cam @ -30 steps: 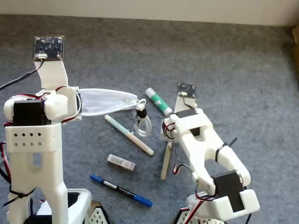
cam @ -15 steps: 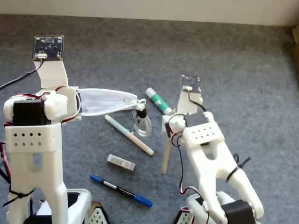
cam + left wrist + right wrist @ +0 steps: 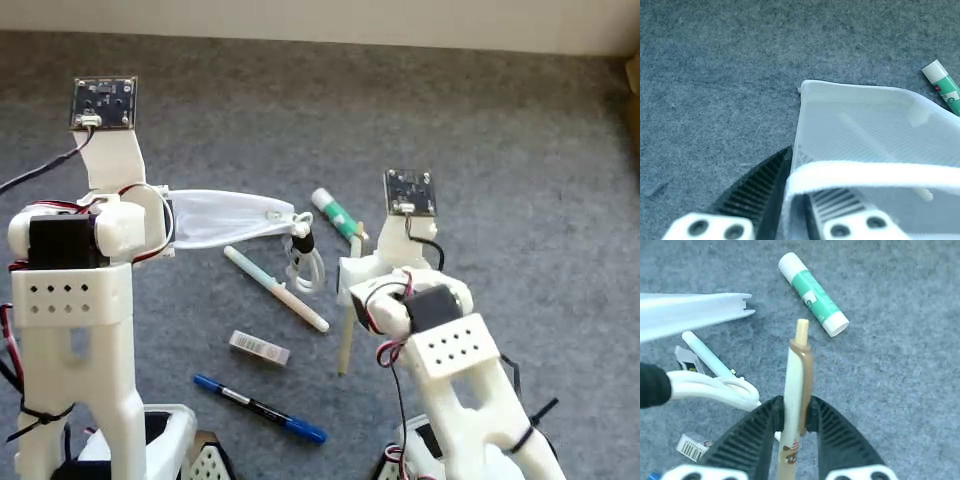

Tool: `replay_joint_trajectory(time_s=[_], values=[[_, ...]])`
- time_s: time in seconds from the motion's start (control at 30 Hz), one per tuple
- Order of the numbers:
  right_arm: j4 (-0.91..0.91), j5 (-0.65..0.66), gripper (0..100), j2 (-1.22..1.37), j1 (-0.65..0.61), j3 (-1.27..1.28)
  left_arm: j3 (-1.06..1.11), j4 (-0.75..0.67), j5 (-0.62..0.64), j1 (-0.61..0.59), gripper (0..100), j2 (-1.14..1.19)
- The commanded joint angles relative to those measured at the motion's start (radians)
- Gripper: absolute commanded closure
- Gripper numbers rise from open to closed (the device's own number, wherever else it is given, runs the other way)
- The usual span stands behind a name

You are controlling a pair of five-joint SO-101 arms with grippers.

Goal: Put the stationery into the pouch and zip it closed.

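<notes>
Left gripper (image 3: 796, 180) clenched on edge of mesh pouch (image 3: 865, 125), pouch stretched sideways from it, right gripper (image 3: 795, 407) grasping beige pen (image 3: 799, 365) near pouch's zip end, green glue stick (image 3: 813, 294), white pen (image 3: 275, 288), small box (image 3: 259, 348), blue pen (image 3: 258, 408) lying on grey carpet (image 3: 520, 150).

Glue stick (image 3: 336, 214) rt of pouch (image 3: 225, 217).

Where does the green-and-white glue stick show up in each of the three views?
High view: the glue stick lies on the carpet, just past the free end of the pouch.
Left wrist view: the glue stick lies on the carpet beyond the pouch's far corner.
Right wrist view: the glue stick lies just beyond the tip of the held pen.
Shared landmark: the white pouch.
</notes>
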Motion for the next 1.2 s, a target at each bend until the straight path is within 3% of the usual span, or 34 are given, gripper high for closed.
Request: replay_joint_trajectory(time_s=[0.0,0.17,0.5,0.63,1.17], values=[[0.001,0.009,96.9,-0.134,-0.021,0.010,0.013,-0.005,0.008,-0.008,99,0.013],[0.001,-0.071,96.8,-0.289,-0.094,0.058,0.013,-0.005,0.008,-0.008,99,0.013],[-0.076,-0.064,96.8,-0.453,-0.200,0.062,0.013,-0.005,0.008,-0.008,99,0.013],[-0.142,0.023,96.9,-0.458,-0.246,0.062,0.013,-0.005,0.008,-0.008,99,0.013],[-0.338,0.124,99.4,-0.458,-0.358,0.053,0.013,-0.005,0.008,-0.008,99,0.013]])
